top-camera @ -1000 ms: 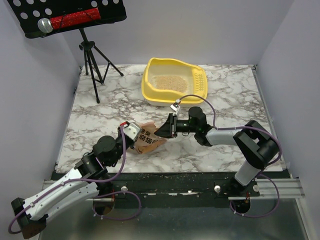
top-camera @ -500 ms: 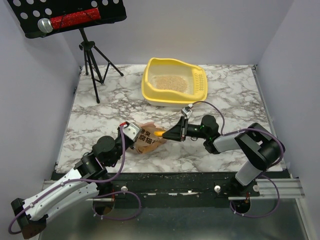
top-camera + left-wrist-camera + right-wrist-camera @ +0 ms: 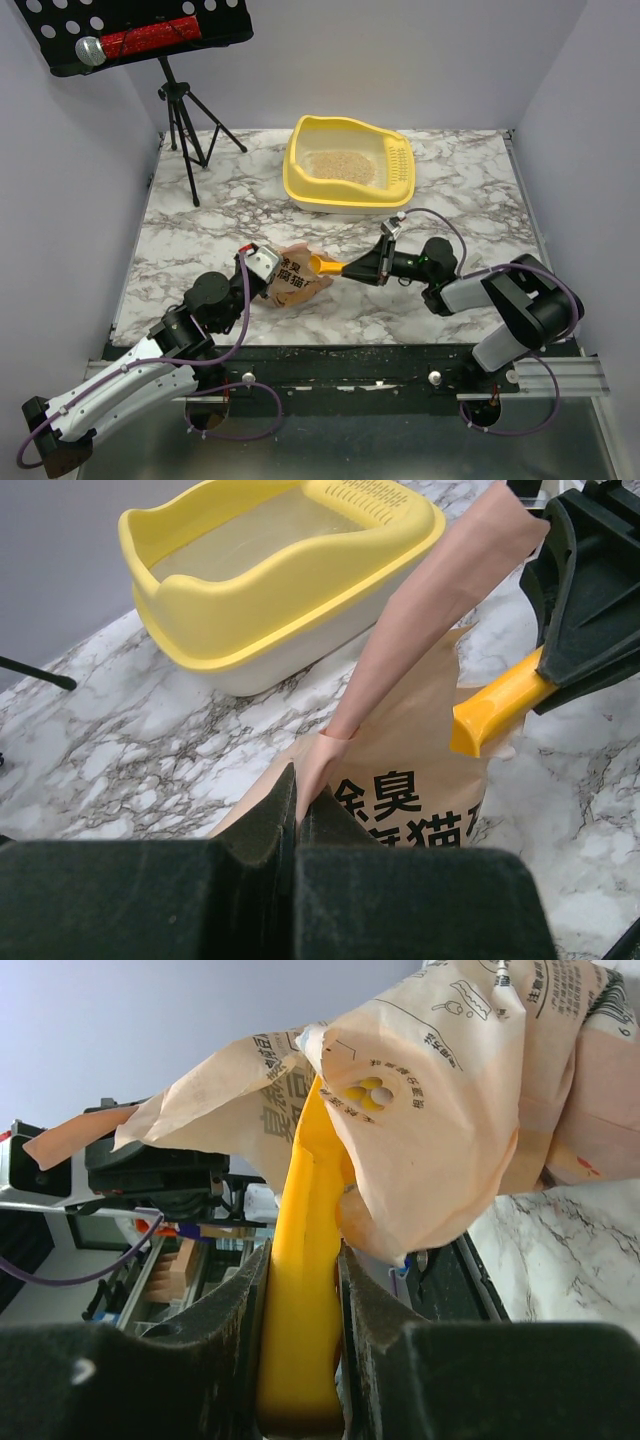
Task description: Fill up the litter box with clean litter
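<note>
Near the front edge of the counter (image 3: pixel 470 200), the left pincer (image 3: pixel 262 262) is pinched tight on one tan bag (image 3: pixel 295 280). One yellow scoop (image 3: pixel 328 266) pokes against the bag. One litter box (image 3: pixel 295 180) sits by the far edge, with pale clean litter (image 3: pixel 335 165) inside. The right pincer (image 3: pixel 365 268) is clamped on the scoop's handle.

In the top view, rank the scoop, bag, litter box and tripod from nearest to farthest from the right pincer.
1. The scoop, held in the right pincer.
2. The bag, just left of it.
3. The litter box, beyond it toward the table's back.
4. The tripod, far back-left.
</note>
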{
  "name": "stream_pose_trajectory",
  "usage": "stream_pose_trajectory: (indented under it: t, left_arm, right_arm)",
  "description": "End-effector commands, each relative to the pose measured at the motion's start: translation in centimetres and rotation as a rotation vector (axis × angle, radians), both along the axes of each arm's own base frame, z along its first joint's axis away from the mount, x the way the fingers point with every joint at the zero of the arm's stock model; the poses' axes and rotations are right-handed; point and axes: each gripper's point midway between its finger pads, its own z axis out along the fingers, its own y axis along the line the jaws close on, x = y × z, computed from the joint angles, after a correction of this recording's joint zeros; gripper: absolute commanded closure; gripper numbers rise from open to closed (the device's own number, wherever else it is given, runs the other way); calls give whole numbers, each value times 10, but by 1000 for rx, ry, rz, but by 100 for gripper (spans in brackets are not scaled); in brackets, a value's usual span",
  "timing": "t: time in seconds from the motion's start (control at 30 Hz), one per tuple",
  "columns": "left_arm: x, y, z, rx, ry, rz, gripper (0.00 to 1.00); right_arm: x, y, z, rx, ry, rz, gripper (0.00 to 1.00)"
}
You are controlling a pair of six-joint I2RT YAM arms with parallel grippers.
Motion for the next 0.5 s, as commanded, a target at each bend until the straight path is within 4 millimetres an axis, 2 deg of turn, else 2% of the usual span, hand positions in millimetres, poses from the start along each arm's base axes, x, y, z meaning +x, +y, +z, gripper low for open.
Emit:
stream_pose_trajectory:
  t: [0.0,0.37,0.47]
  left_arm:
    - [-3,-6,24,-70,-57,-34,100]
    - [-3,-12,16,-52,-39,-52,100]
    - [-3,-19,14,-58,-28,-78,100]
  right_arm:
    - [-7,-14,33,103,-147,-8,99]
    - [-11,-36,35,107,-151,-55,99]
    - [-11,-42,36,108,-157,-64,99]
